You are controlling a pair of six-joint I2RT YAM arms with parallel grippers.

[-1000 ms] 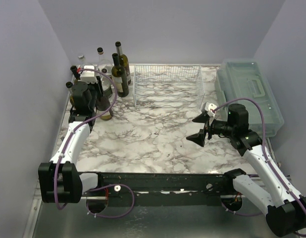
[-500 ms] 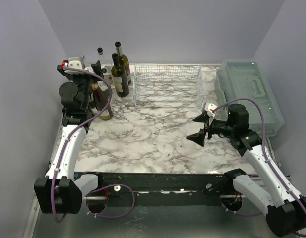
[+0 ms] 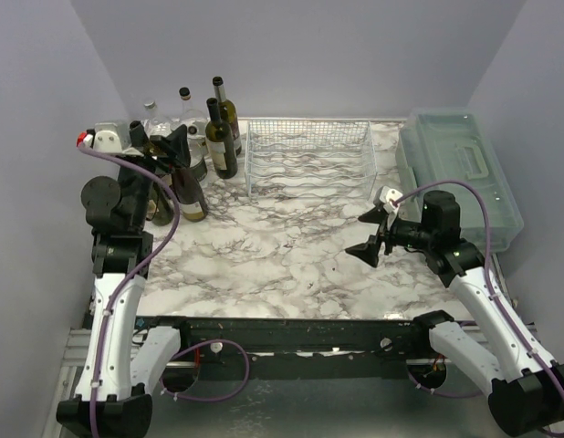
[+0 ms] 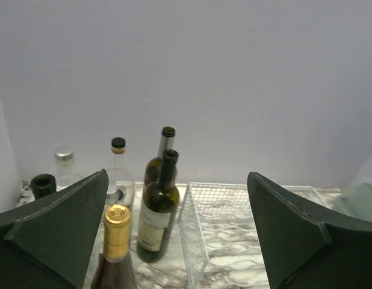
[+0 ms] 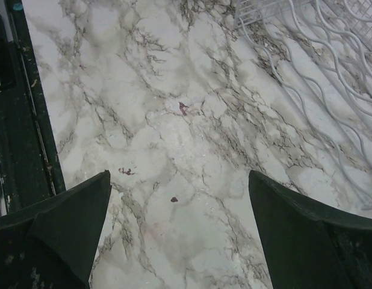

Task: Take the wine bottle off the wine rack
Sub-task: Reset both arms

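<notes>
A white worktop (image 3: 282,251) with grey marble lines is seen under everything. At its right edge a see-through green-grey plastic box (image 3: 442,137) is laid flat, and a handle (image 3: 475,164) is set on its lid. In the far left corner a silver-capped clear bottle (image 4: 64,168) and a black-capped clear bottle (image 4: 119,179) are stood upright, close together. A few small red marks (image 5: 183,108) can be seen on the worktop; they may be stains. Plain grey walls (image 3: 337,55) are set around it.

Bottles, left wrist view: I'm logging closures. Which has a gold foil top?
The nearest bottle, at the bottom edge; the other bottles wear black or silver caps.
</notes>
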